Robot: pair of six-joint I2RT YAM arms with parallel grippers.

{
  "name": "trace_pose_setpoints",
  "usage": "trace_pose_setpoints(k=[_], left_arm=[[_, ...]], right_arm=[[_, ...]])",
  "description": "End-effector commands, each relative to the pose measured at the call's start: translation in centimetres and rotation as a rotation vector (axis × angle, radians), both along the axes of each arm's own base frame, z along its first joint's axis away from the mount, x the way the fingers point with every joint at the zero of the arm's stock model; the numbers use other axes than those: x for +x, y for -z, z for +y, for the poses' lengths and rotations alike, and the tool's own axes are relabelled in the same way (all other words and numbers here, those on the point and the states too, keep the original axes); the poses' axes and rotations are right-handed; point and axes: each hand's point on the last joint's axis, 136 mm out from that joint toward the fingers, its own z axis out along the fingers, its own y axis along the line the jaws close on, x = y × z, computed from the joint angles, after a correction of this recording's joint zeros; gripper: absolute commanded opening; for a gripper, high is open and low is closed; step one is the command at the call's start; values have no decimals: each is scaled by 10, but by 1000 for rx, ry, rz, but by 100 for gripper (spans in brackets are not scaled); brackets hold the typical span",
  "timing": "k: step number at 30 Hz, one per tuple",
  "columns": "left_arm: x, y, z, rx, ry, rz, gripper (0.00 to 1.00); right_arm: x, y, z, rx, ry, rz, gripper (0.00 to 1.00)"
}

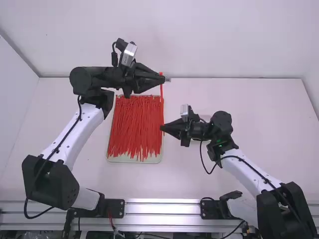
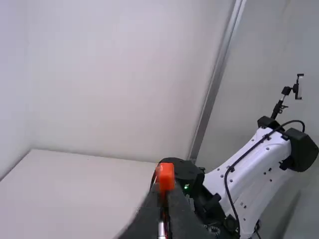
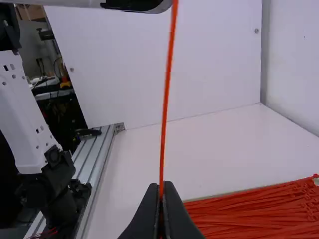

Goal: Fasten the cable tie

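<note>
The right gripper (image 1: 163, 128) is nearest, its fingers pinched shut on the tail of one red cable tie (image 1: 161, 102). The tie runs taut toward twelve o'clock to the left gripper (image 1: 160, 76), whose fingers clamp its head (image 2: 165, 177). Holding both ends likely serves to pass the tie from the left gripper to the right. At nine o'clock of the right gripper, spare ties (image 1: 135, 129) lie on a tray (image 1: 133, 159).

The cable tie (image 3: 166, 99) is smooth red plastic, the table (image 1: 249, 109) matt white, the front rail (image 1: 164, 203) brushed metal.
</note>
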Motion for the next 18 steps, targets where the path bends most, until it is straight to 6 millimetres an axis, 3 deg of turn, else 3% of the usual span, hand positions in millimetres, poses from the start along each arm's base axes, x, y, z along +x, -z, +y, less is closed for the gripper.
trace_pose_setpoints(k=[1,2,3,4,18], left_arm=[[-2,-12,3,-12,-11,-40,35],[-1,-12,5,-10,-17,-40,52],[0,-11,7,-5,-20,-41,95],[0,-10,8,-1,-20,-42,99],[-10,10,11,77,41,-131,99]], right_arm=[[3,-9,1,9,-3,-21,0],[4,-9,0,9,-1,-21,0],[6,-10,-2,10,7,-23,0],[7,-10,-3,10,10,-24,0],[34,-19,-22,43,138,12,0]])
